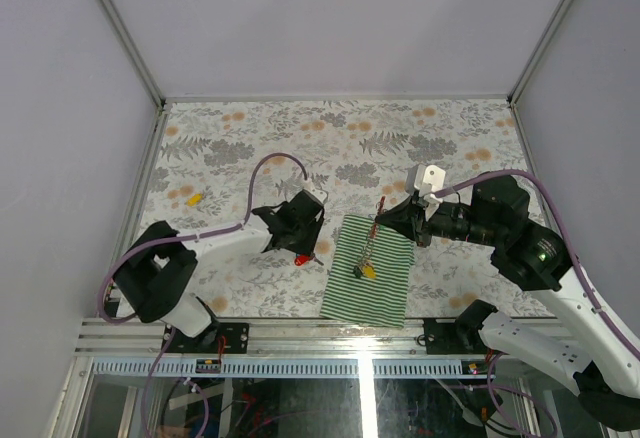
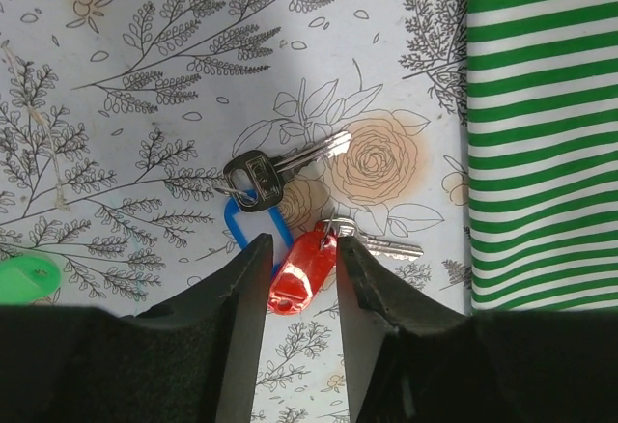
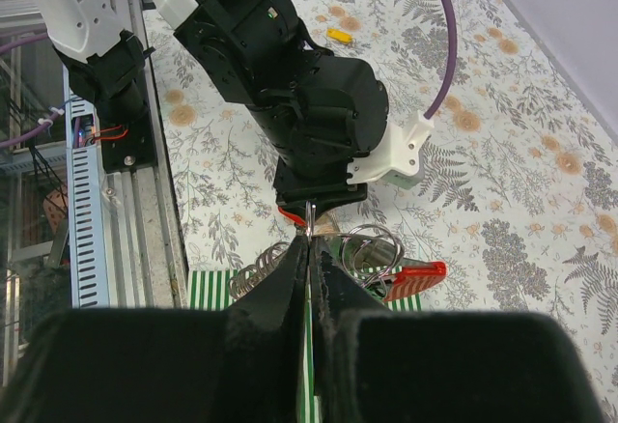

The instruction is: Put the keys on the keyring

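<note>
At lower centre the left gripper [image 2: 302, 246] sits parted astride the red-tagged key [image 2: 299, 280]; the right gripper [image 3: 310, 247] clamps the keyring [image 3: 370, 246]

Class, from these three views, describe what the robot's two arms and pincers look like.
The left arm and right arm have white shells and chunky black joint housings. A purple cable runs along each. The left pincer and right pincer each have two flat black fingers, behind a white bracket.
</note>
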You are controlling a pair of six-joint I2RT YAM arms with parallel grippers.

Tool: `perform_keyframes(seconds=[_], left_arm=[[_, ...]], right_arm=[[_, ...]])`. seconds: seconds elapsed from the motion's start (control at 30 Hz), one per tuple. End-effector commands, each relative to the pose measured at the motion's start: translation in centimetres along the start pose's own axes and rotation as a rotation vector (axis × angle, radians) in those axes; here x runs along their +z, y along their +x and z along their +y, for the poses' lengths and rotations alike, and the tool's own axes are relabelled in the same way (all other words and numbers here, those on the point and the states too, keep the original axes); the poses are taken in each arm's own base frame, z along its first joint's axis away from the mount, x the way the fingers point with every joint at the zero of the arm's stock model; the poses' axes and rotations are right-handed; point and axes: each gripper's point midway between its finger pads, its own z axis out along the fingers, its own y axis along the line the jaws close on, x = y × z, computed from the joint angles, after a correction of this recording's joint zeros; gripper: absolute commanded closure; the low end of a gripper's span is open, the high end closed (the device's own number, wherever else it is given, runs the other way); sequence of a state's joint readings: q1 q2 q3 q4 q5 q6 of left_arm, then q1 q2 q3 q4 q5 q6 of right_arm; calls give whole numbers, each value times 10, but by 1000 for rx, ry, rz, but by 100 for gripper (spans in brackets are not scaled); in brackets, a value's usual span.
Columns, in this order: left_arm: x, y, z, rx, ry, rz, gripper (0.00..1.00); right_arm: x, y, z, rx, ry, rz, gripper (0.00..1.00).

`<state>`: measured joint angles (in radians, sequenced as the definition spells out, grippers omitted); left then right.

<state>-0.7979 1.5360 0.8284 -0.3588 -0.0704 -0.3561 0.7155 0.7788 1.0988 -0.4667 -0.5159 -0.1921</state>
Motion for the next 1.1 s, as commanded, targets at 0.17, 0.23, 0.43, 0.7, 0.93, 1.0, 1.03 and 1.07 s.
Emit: perform_keyframes(seconds=[0.17,0.23,0.43,0.7,0.93,1.0,1.03,1.07], left_arm=[[3,-18,-12,9,21,-51,76],[5,-16,-13,14,23,-42,76],[7,-12,-13,24,26,-25,76],[-4,-24,-22,37,68,-69,100],[-63,-58,-49,210,260,-276,100],[-88,-64,-62,311,350,-347,100],[-101,-67,-68,361,395,-387,100],[-116,-73,-73,409,428,-448,100]], right_arm=[[0,-17,0,-28,-4,-61,97],[0,-18,1,-30,-5,-62,97],[-1,-18,1,-29,-7,-61,97],[-1,-17,1,-35,-4,-61,97],[-5,-21,3,-56,-11,-67,98],[-5,-23,7,-61,-35,-73,98],[-4,-24,8,-62,-46,-75,98],[-4,-24,11,-64,-61,-78,98]])
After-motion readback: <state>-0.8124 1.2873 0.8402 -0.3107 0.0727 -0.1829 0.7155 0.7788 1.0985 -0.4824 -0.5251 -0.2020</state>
